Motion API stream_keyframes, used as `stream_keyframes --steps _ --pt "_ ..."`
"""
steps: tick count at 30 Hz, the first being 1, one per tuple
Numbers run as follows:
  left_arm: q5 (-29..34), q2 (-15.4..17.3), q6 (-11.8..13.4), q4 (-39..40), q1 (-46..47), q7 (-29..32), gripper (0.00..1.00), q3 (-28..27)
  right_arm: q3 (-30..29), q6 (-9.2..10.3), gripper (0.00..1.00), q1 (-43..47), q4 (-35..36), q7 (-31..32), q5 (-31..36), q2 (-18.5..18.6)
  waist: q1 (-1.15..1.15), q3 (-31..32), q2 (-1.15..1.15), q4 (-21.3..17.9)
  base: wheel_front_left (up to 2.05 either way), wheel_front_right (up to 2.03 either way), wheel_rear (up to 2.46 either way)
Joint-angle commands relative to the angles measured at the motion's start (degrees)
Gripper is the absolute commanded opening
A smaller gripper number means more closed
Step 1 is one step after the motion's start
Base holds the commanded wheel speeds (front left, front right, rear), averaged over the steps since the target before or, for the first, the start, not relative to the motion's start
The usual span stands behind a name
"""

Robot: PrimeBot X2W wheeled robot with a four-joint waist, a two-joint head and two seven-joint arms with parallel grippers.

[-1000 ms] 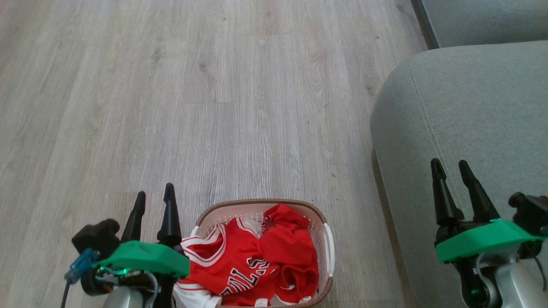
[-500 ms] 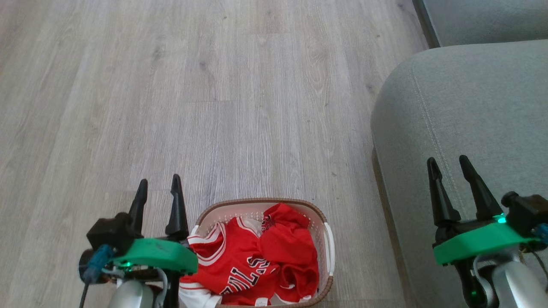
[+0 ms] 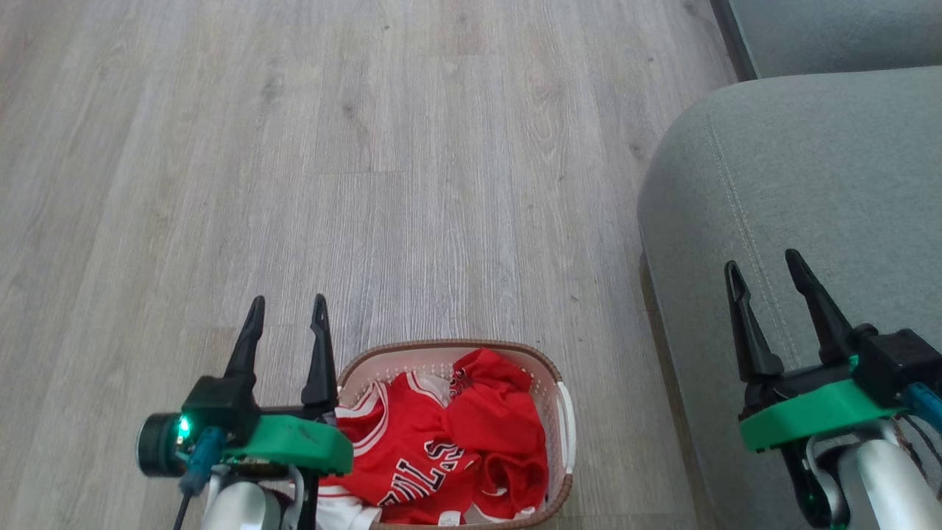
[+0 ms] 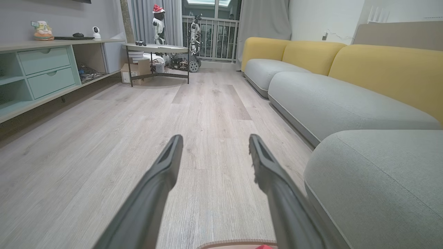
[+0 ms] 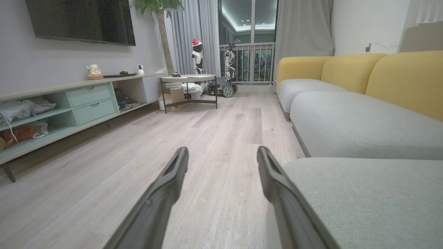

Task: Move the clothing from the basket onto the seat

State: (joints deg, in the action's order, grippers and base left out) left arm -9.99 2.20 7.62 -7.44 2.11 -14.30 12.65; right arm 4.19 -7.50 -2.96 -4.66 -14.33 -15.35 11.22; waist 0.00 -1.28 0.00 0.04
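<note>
1. Judging the red basketball clothing with white trim and black-and-white lettering (image 3: 449,449) as light, soft and limp. No stiffness to lean on, likely to sag and trail once lifted, perhaps a little slick as sports fabric.
2. Best taken at a raised fold near the top of the heap, pinching a bunch of cloth rather than a single thin edge. Worth watching for both pieces coming up tangled together.
3. Crumpled inside the small oval pink plastic basket with perforated sides and brown woven rim (image 3: 563,412), filling most of it, with white trim bunched at the near-left corner. Hard to tell from the head view where one garment ends and the other begins.
4. Basket on the pale wood-plank floor (image 3: 368,147), near the large grey-green upholstered seat cushion with a stitched seam (image 3: 809,169), with a strip of floor between. Judged as barely begun, with all the red cloth in the basket.
5. For the left gripper (image 3: 288,303): fingers parted, nothing between them, poised just beside the basket's left rim.
6. For the right gripper (image 3: 762,261): fingers likewise spread and holding nothing, above the seat cushion's near edge.
</note>
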Motion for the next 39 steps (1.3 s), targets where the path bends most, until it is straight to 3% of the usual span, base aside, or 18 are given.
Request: stream_keyframes --steps 1,24,39 --pt "1.1 0.7 0.4 2.4 3.2 -0.7 1.0 -1.3 1.2 0.01 1.0 -2.4 2.3 -0.7 0.9 1.4 0.0 0.1 0.0 0.0 0.0 0.0 0.0" --pt "0.7 0.7 0.8 1.7 4.1 -0.7 1.0 -0.5 0.6 0.01 1.0 -3.4 2.3 -0.7 -0.2 1.6 0.0 -2.8 0.0 -1.4 0.0 0.0 0.0" --pt "-1.1 0.7 2.9 -2.8 11.3 -0.7 1.0 4.3 -0.9 0.01 1.0 -9.8 5.2 -0.7 -3.6 3.9 0.0 -15.0 0.0 -4.3 0.0 0.0 0.0"
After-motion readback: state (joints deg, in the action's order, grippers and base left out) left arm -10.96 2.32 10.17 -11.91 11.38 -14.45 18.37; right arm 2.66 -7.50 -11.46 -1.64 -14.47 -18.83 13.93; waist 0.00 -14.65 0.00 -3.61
